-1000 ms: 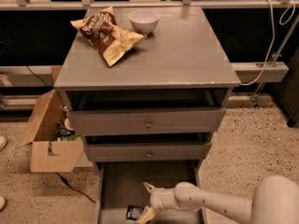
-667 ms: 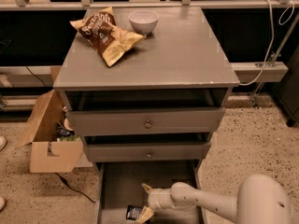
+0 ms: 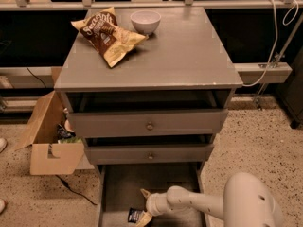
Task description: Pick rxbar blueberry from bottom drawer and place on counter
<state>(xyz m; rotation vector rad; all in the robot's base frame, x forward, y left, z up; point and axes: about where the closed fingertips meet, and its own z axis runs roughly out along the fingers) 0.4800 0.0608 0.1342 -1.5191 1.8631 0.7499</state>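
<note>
The rxbar blueberry [image 3: 135, 215], a small dark wrapper with pale print, lies on the floor of the open bottom drawer [image 3: 113, 193], near its front left. My gripper [image 3: 144, 205] is down inside this drawer, just right of the bar. Its two tan fingers are spread apart, one [image 3: 144, 193] toward the back and one [image 3: 144, 218] beside the bar's right end. It holds nothing. The counter [image 3: 189, 56] is the grey cabinet top above.
A brown-and-yellow chip bag [image 3: 108, 33] and a white bowl [image 3: 145, 21] sit at the counter's back left. The two upper drawers [image 3: 149, 125] stand slightly open above my arm [image 3: 199, 203]. An open cardboard box [image 3: 49, 141] stands left of the cabinet.
My gripper has shifted slightly left, closer to the bar, with its fingers still spread. The bar has not moved.
</note>
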